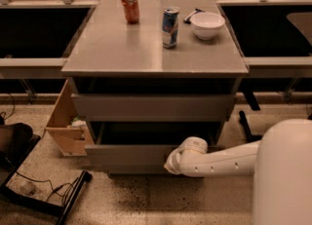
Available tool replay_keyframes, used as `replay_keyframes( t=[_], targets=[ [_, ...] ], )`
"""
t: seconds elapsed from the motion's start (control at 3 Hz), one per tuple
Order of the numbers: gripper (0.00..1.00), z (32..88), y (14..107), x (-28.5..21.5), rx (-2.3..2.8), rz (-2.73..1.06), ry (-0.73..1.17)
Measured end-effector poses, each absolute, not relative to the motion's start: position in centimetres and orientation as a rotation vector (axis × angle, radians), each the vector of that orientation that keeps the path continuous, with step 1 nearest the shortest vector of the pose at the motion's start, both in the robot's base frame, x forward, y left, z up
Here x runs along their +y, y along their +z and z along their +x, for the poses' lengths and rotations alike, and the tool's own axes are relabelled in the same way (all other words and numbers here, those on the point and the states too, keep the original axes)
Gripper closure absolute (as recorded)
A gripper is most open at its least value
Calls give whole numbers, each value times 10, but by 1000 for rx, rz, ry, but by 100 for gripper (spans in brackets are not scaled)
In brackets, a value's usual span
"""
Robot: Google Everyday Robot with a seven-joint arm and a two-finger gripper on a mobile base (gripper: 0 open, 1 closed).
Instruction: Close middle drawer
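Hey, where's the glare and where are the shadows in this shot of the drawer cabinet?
Camera view: a pale sheen lies on the cabinet top; the open middle drawer is in deep shadow inside, hiding its floor; the gripper, at that drawer's front right of centre, shows bright against the dim panel; overall cast warm and dim.

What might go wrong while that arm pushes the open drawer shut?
The gripper sits right of centre on the front of the middle drawer, so an uneven push might skew and jam it. A hard shove could shake the cabinet and topple the blue can or the red can on top.
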State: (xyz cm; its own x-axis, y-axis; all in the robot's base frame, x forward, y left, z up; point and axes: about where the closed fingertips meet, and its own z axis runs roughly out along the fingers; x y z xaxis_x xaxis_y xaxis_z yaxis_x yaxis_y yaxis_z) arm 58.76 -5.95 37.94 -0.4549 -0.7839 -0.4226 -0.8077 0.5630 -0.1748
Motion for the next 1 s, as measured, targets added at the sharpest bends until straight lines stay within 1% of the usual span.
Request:
replay_keyframes(
  t=[0.67, 1.0],
  targets=[
    [100, 625, 376, -63, 2285, -1228, 4],
    [89, 641, 377, -64, 2251, -1220, -28]
  ],
)
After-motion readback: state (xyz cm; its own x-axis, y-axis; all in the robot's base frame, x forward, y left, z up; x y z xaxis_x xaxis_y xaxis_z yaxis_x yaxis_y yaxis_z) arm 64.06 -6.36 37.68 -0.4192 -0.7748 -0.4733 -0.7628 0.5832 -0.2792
